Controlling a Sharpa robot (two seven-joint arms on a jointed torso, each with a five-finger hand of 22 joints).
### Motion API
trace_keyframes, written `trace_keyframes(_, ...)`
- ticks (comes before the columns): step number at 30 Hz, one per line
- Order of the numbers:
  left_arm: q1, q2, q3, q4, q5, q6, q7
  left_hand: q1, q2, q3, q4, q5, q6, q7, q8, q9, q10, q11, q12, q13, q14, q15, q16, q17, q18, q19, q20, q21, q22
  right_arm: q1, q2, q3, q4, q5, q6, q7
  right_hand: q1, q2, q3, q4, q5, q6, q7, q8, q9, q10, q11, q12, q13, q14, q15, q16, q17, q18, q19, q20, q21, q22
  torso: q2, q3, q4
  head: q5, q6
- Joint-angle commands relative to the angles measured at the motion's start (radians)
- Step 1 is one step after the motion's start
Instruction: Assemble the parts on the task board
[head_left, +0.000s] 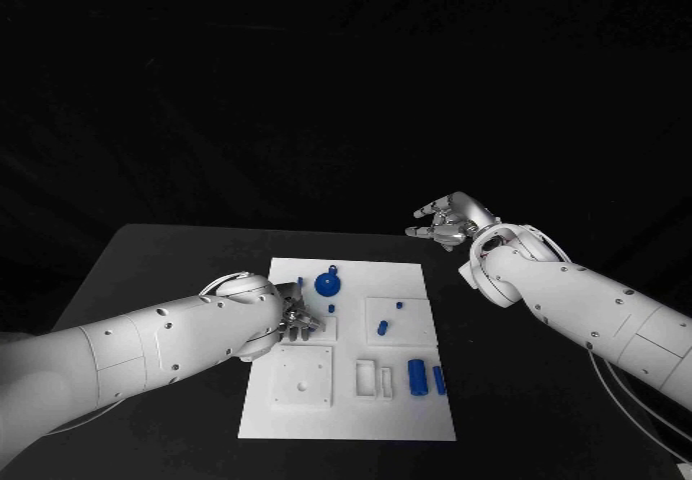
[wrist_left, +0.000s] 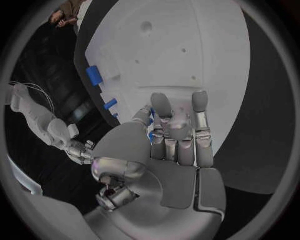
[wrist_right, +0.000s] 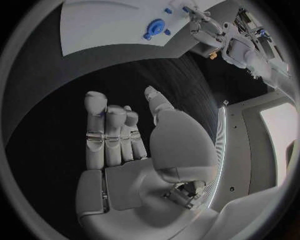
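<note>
A robotics test bench in a lab was suggested: a black table (head_left: 173, 270) was set against a wholly dark backdrop, with nothing domestic around it. A white task board (head_left: 346, 420) with machined recesses and small blue parts (head_left: 417, 376) was laid at the table's centre, while two white arms were seen entering from 8 and 4 o'clock. Thin cables (head_left: 635, 405) were trailed beside the right arm at 4 o'clock.
</note>
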Motion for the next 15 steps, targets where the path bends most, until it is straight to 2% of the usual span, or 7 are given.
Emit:
trace_keyframes(1,-0.005,0.000,-0.003,-0.003,0.001,0.024,-0.008,-0.015,-0.031,-0.026,0.020,-0.066,0.012,-0.010,0.004,0.005,0.045,-0.005,0.003,-0.002,-0.006,0.005,0.000,-0.001,0.011,0.001,0.000,-0.006,0.019,-0.001,0.001,0.001,0.000,-0.008,0.011,0.002,-0.009,-0.001,-0.004,-0.003,0.003,-0.006,0.002,0.001,0.001,-0.001,0.003,-0.003,-0.001,0.001,-0.007,-0.005,0.001,0.019,0.042,-0.003,-0.006,0.056,0.000,-0.0008,-0.0004,0.000,0.000)
trace_keyframes(2,-0.005,-0.001,-0.003,-0.003,0.001,0.021,-0.009,-0.018,-0.038,-0.032,0.027,-0.081,0.013,-0.010,0.004,0.006,0.045,-0.005,0.003,-0.002,-0.006,0.005,0.000,-0.001,0.010,0.001,0.000,-0.006,0.019,-0.001,0.001,0.001,0.000,-0.008,0.010,0.002,-0.009,-0.001,-0.004,-0.003,0.003,-0.006,0.002,0.001,0.001,-0.001,0.003,-0.003,-0.001,0.001,-0.007,-0.005,0.001,0.019,0.042,-0.003,-0.006,0.056,0.000,-0.0008,-0.0004,0.000,0.000)
trace_keyframes(4,-0.005,-0.002,-0.003,-0.004,0.001,0.016,-0.010,-0.024,-0.067,-0.037,0.050,-0.100,0.014,-0.011,0.004,0.007,0.045,-0.005,0.004,-0.003,-0.009,0.006,0.002,0.001,0.011,-0.002,0.003,-0.007,0.019,-0.001,0.001,0.001,0.000,-0.008,0.010,0.002,-0.009,-0.001,-0.004,-0.003,0.003,-0.006,0.002,0.001,0.001,-0.001,0.003,-0.003,-0.001,0.001,-0.007,-0.005,0.001,0.019,0.042,-0.003,-0.006,0.056,0.000,-0.0008,-0.0007,0.000,0.000)
trace_keyframes(9,-0.005,-0.007,-0.003,-0.005,0.000,0.000,-0.011,-0.019,-0.179,0.056,0.159,-0.142,0.020,-0.011,0.003,0.009,0.045,-0.005,0.004,-0.007,-0.010,0.006,0.002,-0.003,0.015,-0.002,0.005,-0.005,0.019,-0.002,0.001,0.001,0.000,-0.008,0.009,0.002,-0.008,-0.001,-0.004,-0.003,0.003,-0.006,0.002,0.001,0.001,-0.002,0.003,-0.003,-0.001,0.001,-0.007,-0.005,0.001,0.019,0.042,-0.003,-0.006,0.056,0.000,-0.0007,-0.0005,0.000,-0.001)
trace_keyframes(15,-0.005,-0.014,-0.002,-0.006,0.000,-0.012,-0.011,-0.011,-0.204,0.068,0.197,-0.156,0.020,-0.010,0.003,0.010,0.045,-0.005,0.003,-0.011,-0.010,0.006,0.000,-0.008,0.012,-0.001,0.002,-0.005,0.019,-0.003,0.000,0.001,0.000,-0.008,0.008,0.002,-0.007,-0.002,-0.006,-0.003,0.003,-0.007,0.002,0.001,0.001,-0.003,0.003,-0.004,-0.003,0.001,-0.007,-0.006,0.000,0.019,0.042,-0.003,-0.008,0.056,0.000,-0.0004,-0.0003,-0.001,-0.001)
